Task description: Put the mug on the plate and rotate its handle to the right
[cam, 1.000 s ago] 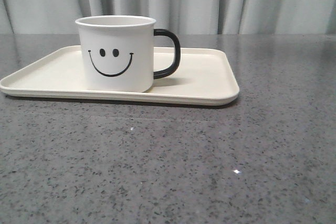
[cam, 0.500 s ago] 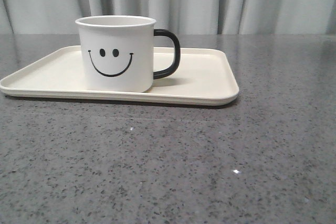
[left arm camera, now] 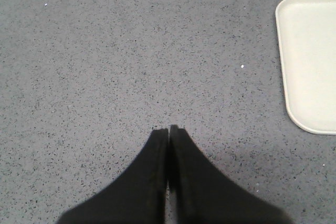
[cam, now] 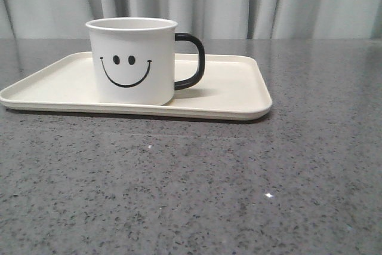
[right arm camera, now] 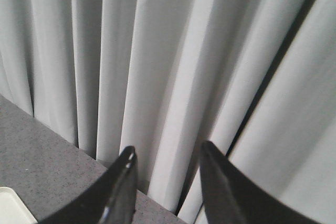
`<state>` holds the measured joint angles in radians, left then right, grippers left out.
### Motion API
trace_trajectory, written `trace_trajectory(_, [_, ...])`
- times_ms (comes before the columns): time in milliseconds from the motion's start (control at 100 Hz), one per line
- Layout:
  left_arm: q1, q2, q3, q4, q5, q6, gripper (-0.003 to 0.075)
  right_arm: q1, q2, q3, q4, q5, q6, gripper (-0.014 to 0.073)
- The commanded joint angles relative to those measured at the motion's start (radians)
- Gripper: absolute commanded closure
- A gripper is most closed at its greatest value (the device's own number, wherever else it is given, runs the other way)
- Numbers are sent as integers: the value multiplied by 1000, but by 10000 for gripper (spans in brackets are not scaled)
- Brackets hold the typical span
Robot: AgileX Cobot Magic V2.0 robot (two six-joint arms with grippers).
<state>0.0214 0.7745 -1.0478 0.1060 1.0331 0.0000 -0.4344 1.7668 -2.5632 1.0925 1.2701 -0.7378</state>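
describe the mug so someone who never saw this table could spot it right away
On the grey speckled table lies a wide cream plate. The mug stands upright on its left half: white, with a black smiley face toward the camera and a glossy black handle pointing right.

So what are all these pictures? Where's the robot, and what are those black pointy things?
The robot has two arms, and each picture comes from one of its cameras. The front picture looks ahead over a grey table. There a mug with a smiley face stands on a cream plate, its black handle pointing right. The other two cameras sit on the robot's wrists. The black pointy things are its fingers. The left gripper is shut, over bare table, with a corner of the plate off to one side. The right gripper is open and faces the grey curtain. Neither one is holding anything.
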Motion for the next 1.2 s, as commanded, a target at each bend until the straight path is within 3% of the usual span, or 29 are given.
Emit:
trace_trajectory(0, [1, -2, -27, -1, -66, -8, 740, -22, -49, -21, 55, -17, 8, 315])
trace_trajectory(250, [1, -2, -27, -1, -66, -8, 740, -28, -49, -21, 72, 7, 9, 384])
trace_trajectory(670, [1, -2, -27, -1, -66, -8, 740, -28, -49, -21, 99, 44, -7, 383])
trace_trajectory(1190, [1, -2, -27, -1, -58, -8, 740, -40, -49, -21, 219, -66, -68, 383])
